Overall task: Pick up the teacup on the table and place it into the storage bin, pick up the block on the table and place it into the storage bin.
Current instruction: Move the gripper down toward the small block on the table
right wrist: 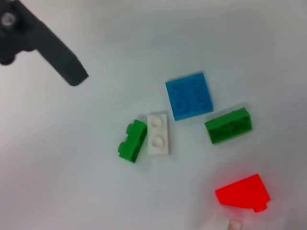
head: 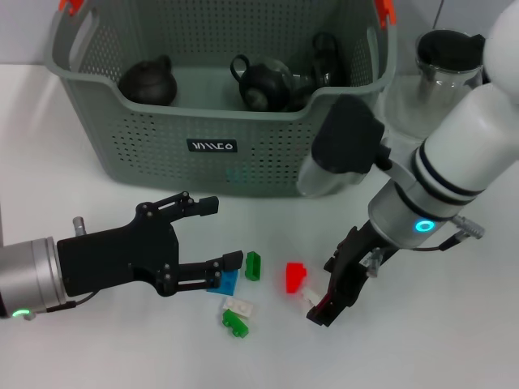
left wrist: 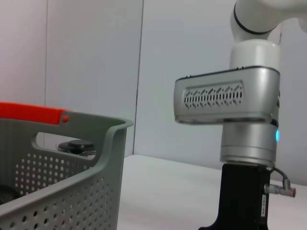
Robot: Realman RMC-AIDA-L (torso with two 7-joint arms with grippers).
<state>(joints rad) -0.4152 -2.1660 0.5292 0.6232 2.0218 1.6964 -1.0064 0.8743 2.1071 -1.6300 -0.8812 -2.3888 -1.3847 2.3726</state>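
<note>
Red block: one, long axis toward 12 o'clock.
Green blocks: two.
My left gripper: spread, empty.
My right gripper: spread, empty.

We see the blue block partly covered by the left gripper's lower finger, and the storage bin cut off at the head view's top edge.

A plain white bench fills the scene under even light; behind it rises a pale grey panelled wall.
</note>
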